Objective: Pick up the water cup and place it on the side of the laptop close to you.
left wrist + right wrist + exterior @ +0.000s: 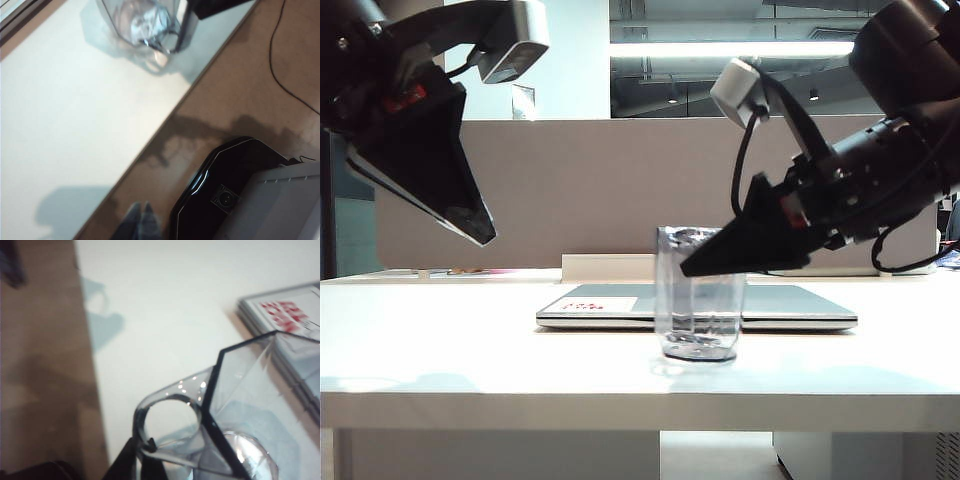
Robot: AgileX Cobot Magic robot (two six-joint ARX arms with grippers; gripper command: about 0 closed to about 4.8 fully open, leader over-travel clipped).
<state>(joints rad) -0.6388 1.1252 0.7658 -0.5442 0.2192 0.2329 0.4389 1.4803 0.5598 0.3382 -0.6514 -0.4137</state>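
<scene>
The water cup, clear and grey-tinted, stands upright on the white table, just in front of the closed silver laptop. My right gripper reaches in from the right and touches the cup near its rim. In the right wrist view this gripper is shut on the cup's thin loop handle, and the laptop's red-and-white sticker corner shows beyond it. My left gripper hangs high at the left, shut and empty, far from the cup. Its fingertips are pressed together.
A grey partition wall runs behind the table. The table's front edge lies close to the cup. Brown floor shows past the table's edge in both wrist views, with a black glossy housing and a thin cable on it in the left one.
</scene>
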